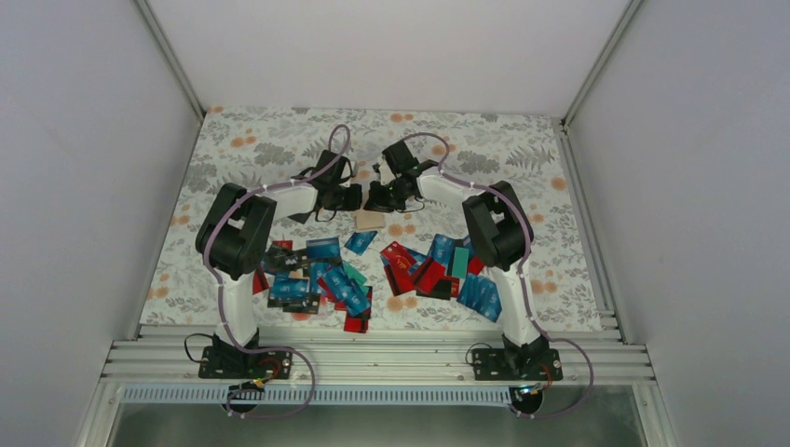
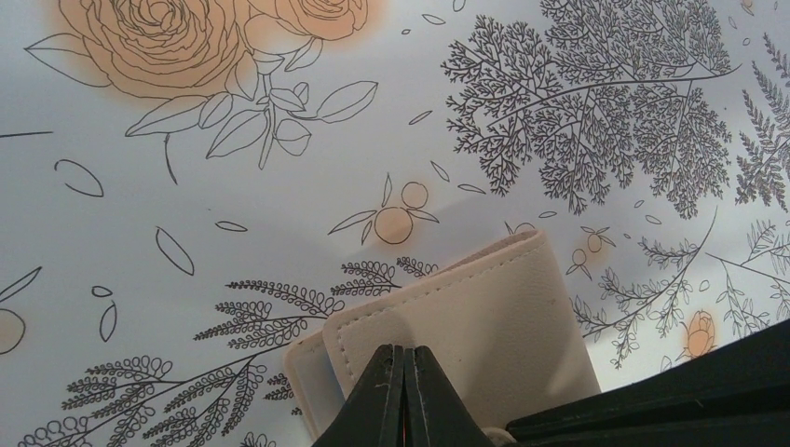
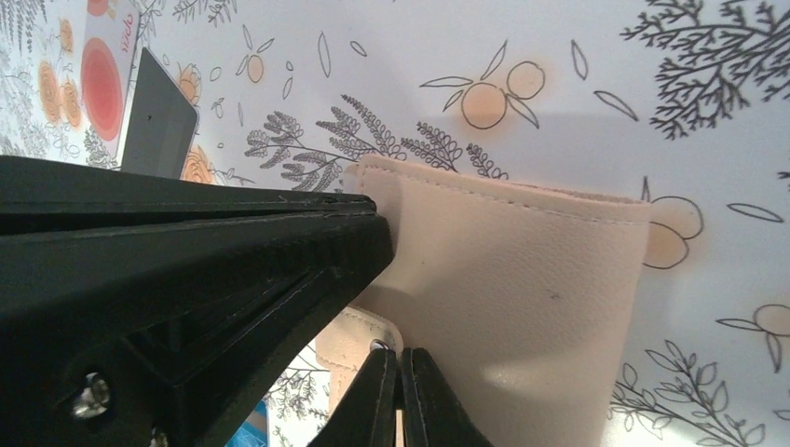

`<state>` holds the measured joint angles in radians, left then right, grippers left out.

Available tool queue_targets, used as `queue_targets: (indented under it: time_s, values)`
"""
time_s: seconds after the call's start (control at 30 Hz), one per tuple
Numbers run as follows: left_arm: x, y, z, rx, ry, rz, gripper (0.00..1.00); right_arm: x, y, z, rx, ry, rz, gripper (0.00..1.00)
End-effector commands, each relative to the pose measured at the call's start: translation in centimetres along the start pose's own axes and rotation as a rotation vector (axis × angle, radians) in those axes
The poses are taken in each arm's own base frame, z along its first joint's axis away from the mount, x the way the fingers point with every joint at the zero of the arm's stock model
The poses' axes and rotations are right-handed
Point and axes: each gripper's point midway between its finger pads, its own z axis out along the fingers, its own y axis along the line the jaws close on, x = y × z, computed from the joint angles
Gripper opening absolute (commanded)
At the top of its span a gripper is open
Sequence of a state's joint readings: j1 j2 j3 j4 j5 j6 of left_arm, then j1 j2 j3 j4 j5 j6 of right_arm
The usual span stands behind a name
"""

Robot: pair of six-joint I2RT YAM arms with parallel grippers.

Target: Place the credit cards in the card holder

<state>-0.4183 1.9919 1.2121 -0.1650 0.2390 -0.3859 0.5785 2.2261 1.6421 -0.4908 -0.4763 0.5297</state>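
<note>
The beige card holder [image 1: 370, 220] lies closed on the flowered cloth between both grippers. My left gripper [image 1: 354, 197] is shut, and its tips [image 2: 402, 352] rest on the holder's stitched top face [image 2: 494, 307]. My right gripper [image 1: 375, 197] is shut too. Its tips [image 3: 399, 356] sit at the holder's left edge, beside a small snap tab [image 3: 368, 340]. The left gripper's fingers [image 3: 279, 251] fill the left of the right wrist view and touch the holder's corner. Credit cards lie in two loose heaps, blue, red, black and teal, at the left [image 1: 307, 277] and the right [image 1: 438, 265].
The two arms' elbows stand over the card heaps. A dark card [image 3: 158, 116] and a white card with a red disc [image 3: 102, 84] lie to the left of the holder. Grey walls and metal rails [image 1: 578, 233] close the table in on three sides.
</note>
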Motion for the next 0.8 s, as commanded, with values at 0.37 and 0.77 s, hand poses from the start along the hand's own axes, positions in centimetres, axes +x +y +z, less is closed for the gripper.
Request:
queue_targets:
  time_s: [0.37, 0.77]
  values:
    - [4.1, 2.7, 1.8, -0.08, 0.12, -0.042, 0.02, 0.8, 2.4, -2.4, 0.017, 0.019, -0.022, 0.04]
    - [4.1, 2.7, 1.8, -0.081, 0.122, -0.036, 0.02, -1.3, 3.5, -3.1, 0.023, -0.035, -0.07, 0.04]
